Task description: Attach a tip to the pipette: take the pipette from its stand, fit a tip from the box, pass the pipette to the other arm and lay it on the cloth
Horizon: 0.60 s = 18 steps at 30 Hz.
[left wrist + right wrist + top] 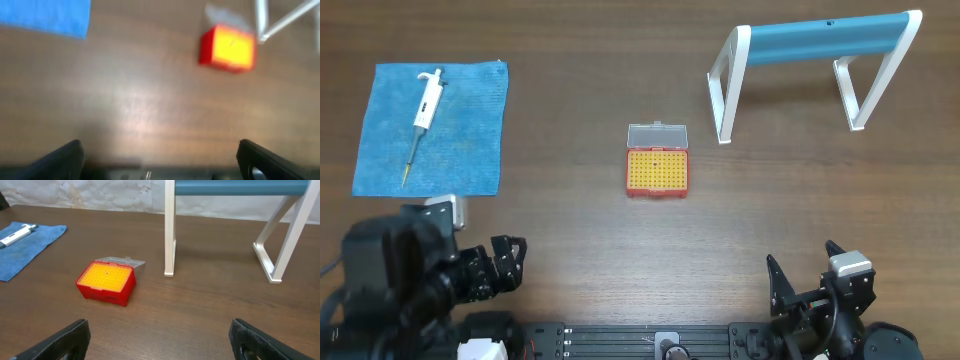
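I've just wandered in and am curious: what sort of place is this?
Probably a laboratory-style test bench: a white pipette lies on a blue cloth, plus a red box of yellow tips and a blue-and-white stand.

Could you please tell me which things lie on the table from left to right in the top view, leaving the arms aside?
blue cloth → tip box → pipette stand
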{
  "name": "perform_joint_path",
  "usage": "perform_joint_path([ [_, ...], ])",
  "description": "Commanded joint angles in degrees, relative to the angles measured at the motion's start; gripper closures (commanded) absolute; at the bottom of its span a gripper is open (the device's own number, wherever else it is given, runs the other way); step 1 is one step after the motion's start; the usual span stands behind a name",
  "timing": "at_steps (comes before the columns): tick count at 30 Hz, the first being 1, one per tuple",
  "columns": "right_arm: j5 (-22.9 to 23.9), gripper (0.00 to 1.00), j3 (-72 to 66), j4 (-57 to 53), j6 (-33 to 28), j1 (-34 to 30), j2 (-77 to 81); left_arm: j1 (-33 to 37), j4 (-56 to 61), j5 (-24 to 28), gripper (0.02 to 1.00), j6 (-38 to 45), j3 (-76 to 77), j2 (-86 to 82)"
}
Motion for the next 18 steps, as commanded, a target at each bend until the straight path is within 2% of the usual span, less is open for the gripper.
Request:
perform_joint_path([
  [1, 0.9, 0.102, -0.1, 0.2, 0.9, 0.2, -0.5, -0.1, 7.2, -0.1, 0.036, -3.4, -0.7, -3.3],
  [9, 0.9, 0.102, -0.1, 0.2, 0.9, 0.2, -0.5, -0.1, 8.2, -0.1, 0.034, -3.4, -0.7, -3.3],
  [13, 0.9, 0.102, -0.1, 0.2, 0.9, 0.2, -0.5, -0.1, 8.0, -2.7, 0.034, -1.4, -0.7, -3.3],
  [18, 0.9, 0.099, -0.1, 0.2, 0.9, 0.2, -0.5, -1.6, 15.8, -3.6, 0.036, -1.0, -5.5, -7.2],
])
